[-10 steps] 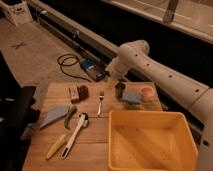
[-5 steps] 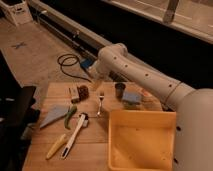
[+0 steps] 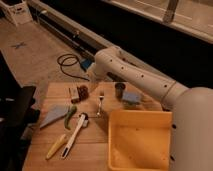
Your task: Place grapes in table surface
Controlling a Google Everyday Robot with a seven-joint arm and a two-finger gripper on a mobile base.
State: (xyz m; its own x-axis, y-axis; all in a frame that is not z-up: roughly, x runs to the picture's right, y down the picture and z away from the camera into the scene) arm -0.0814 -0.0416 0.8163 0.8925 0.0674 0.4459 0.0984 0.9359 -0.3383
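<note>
Gripper (image 3: 94,79), fingers spread and holding nothing, hangs at the end of the white arm (image 3: 135,75), just behind and to the right of the grapes (image 3: 82,91) and clear of them. From the grapes, which lie on the wooden table surface (image 3: 95,150), a tan block (image 3: 74,93) sits just left, a fork (image 3: 101,102) just right, a dark cup (image 3: 120,90) farther right, and a yellow tub (image 3: 140,142) front-right. Behind the grapes, a black cable (image 3: 69,62) coils on the floor (image 3: 30,55).
</note>
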